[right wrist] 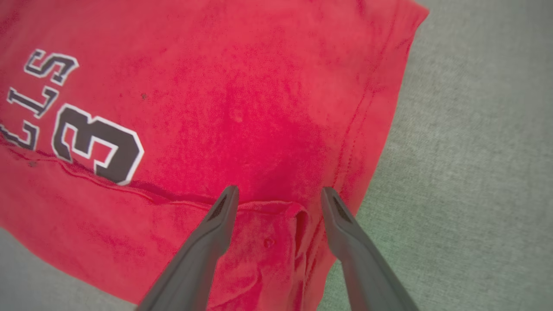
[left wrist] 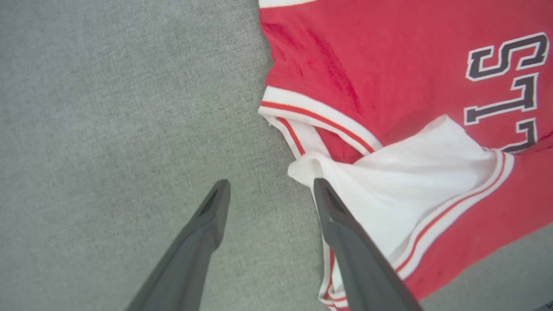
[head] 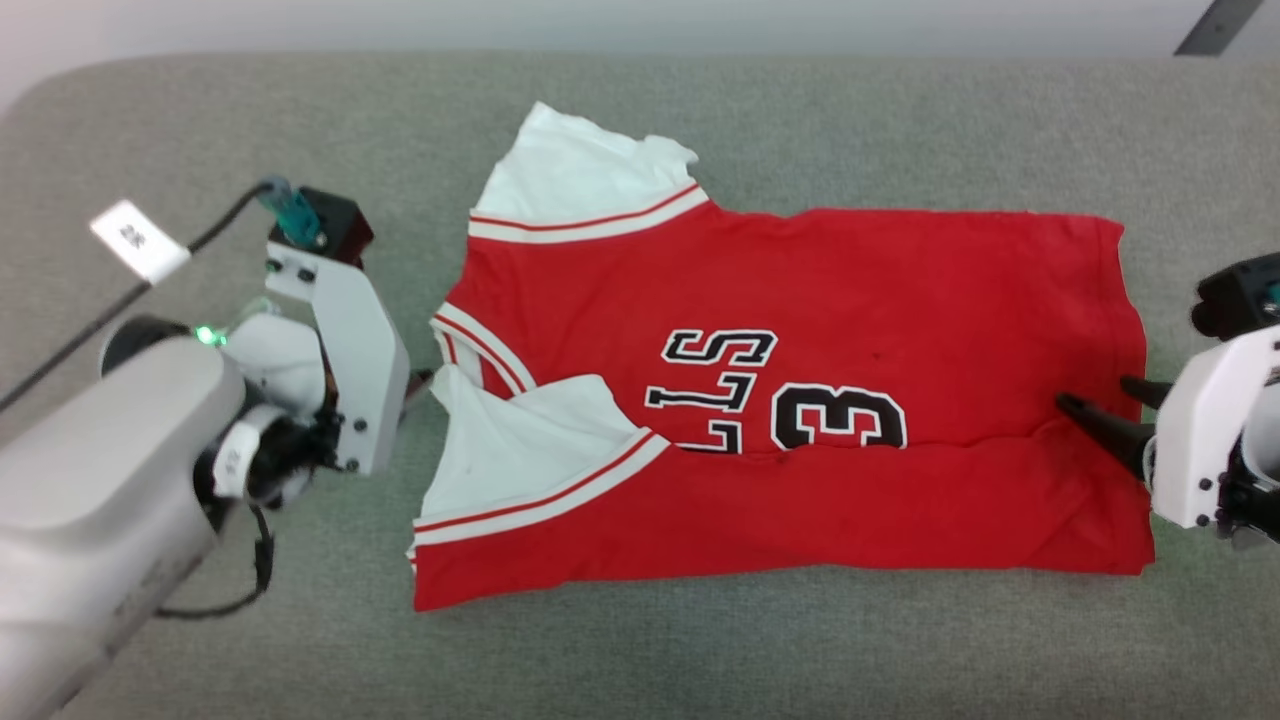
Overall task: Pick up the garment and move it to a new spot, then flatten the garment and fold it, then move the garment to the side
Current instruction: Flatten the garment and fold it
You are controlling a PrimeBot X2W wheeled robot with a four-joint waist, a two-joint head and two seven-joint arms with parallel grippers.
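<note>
The red shirt [head: 800, 300] lies flat on the gray tabletop [head: 700, 650], between my two tools. My left tool [left wrist: 270, 190] is spread wide beside the collar [left wrist: 311, 116], with one finger over the white sleeve [left wrist: 410, 181]. My right tool [right wrist: 280, 194] is spread wide too and holds nothing. Its tips are over the shirt's bottom edge.

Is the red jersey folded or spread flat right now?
Partly folded: the garment has its near side turned over the front, hiding part of the letters and number; the far sleeve lies spread.
</note>
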